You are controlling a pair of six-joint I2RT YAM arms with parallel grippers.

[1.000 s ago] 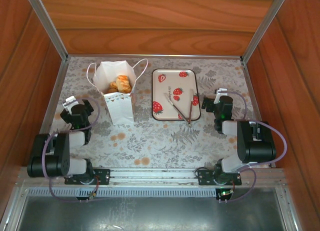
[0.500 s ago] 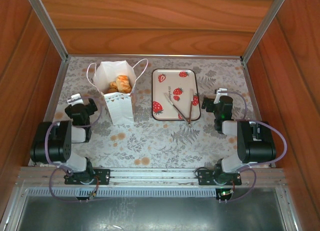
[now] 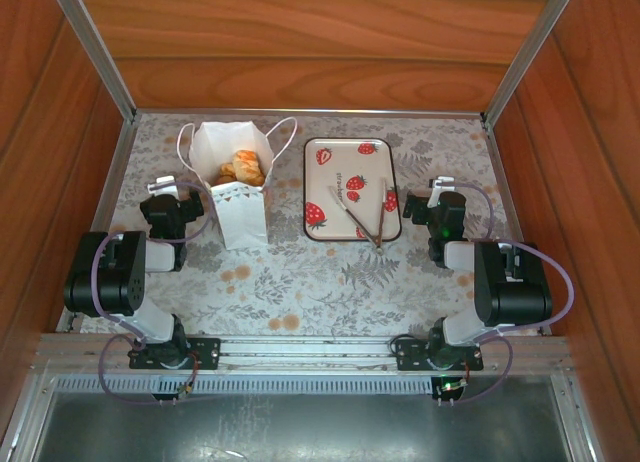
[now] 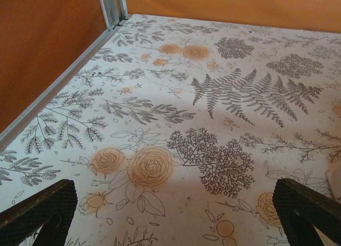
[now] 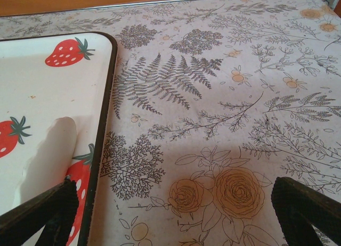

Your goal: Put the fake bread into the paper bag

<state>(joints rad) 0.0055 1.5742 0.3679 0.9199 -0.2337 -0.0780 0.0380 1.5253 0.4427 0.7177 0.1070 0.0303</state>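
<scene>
The left gripper (image 3: 168, 208) is sitting closer to the paper bag (image 3: 242, 218) than it was a second ago. It is drawing in from the left wall as its arm folds more upright over its base. The right gripper (image 3: 436, 210) is staying exactly where it was, just beside the right rim of the strawberry-printed tray (image 3: 350, 158). Both grippers are standing with jaws spread wide and carrying nothing. In each wrist view the dark fingertips (image 4: 40, 206) are resting far apart at the lower corners, with bare floral tablecloth (image 3: 320, 282) between them. The fake bread (image 3: 243, 168) is lying inside the upright bag at the far left of the table, showing as golden-orange pieces in its open mouth. The tray beside it is holding nothing but the metal tongs (image 3: 368, 218), and no pastry is lying loose on the cloth. That suggests the task is essentially finished and the left arm is merely settling back rather than reaching for anything. How many pieces the bag is holding cannot be counted, since its walls are hiding everything below the top layer, and the visible pieces are too small to sort into kinds. A pale sliver at the right edge of the left wrist view may be the bag's foot, but it is cut off. The right wrist view is catching one corner of the tray.
</scene>
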